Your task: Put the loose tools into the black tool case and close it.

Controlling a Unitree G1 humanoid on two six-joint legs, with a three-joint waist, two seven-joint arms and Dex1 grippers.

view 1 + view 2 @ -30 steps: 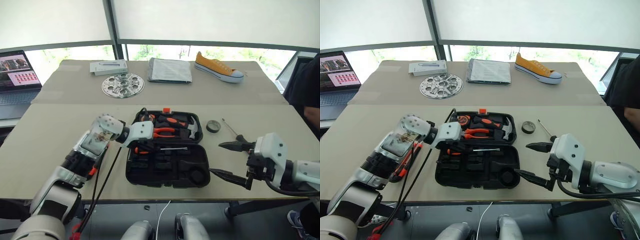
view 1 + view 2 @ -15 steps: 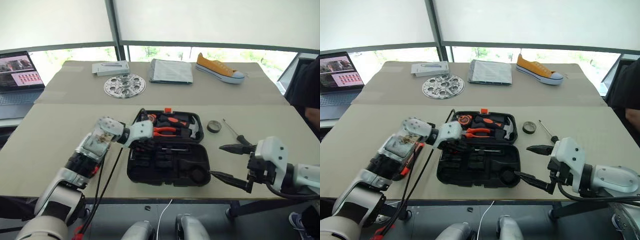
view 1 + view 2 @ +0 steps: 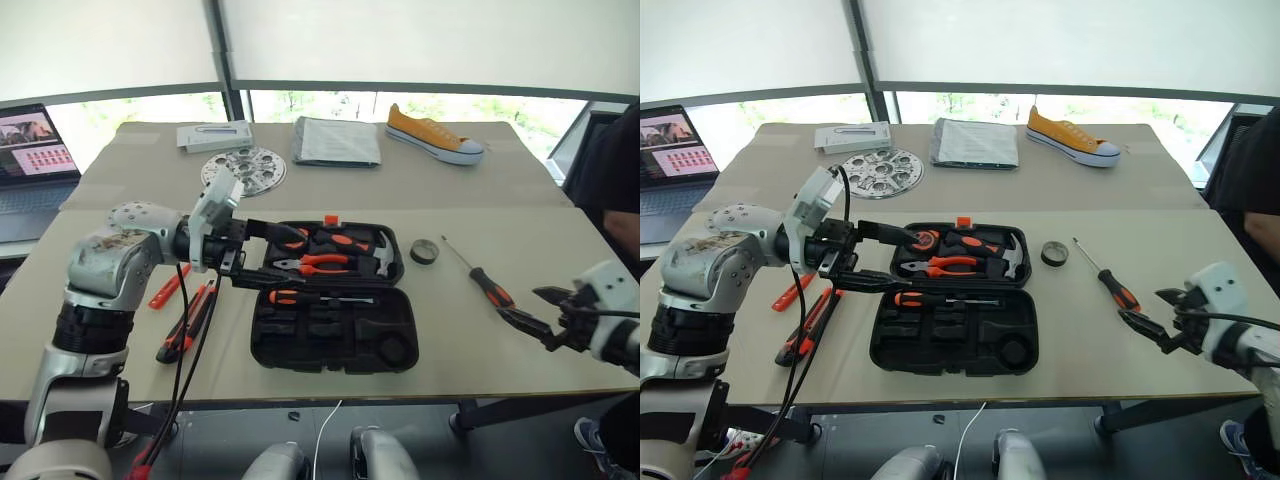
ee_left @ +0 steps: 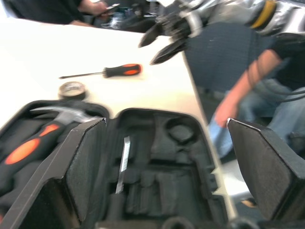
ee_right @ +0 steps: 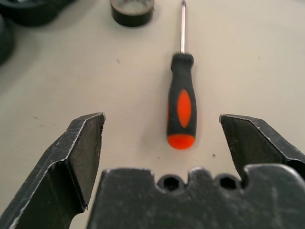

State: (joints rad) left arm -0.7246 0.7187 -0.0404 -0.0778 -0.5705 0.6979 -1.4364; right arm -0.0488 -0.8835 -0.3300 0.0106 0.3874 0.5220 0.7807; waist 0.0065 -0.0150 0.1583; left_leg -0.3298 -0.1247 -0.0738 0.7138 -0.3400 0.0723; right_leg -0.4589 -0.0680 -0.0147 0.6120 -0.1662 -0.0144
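While the open black moulded plastic tool case (image 3: 335, 320) lay on the table, both grippers, left gripper (image 3: 262, 255) and right gripper (image 3: 530, 312), were spread empty.

Bright daylight from windows (image 3: 300, 100) behind table (image 3: 520, 240), pale blinds (image 3: 430, 40) w/ no hard glare, soft shadows under tool case (image 3: 335, 340), head views sharp, left wrist view blurred, right wrist view soft beyond screwdriver (image 5: 181, 109).

Bare bench (image 3: 1080, 340) gives you open passage around the loose screwdriver (image 3: 1118, 290), your right tool (image 3: 1152, 316) beside it; tape roll (image 3: 1053, 254) and open tool case (image 3: 952, 320) obstruct leftward.
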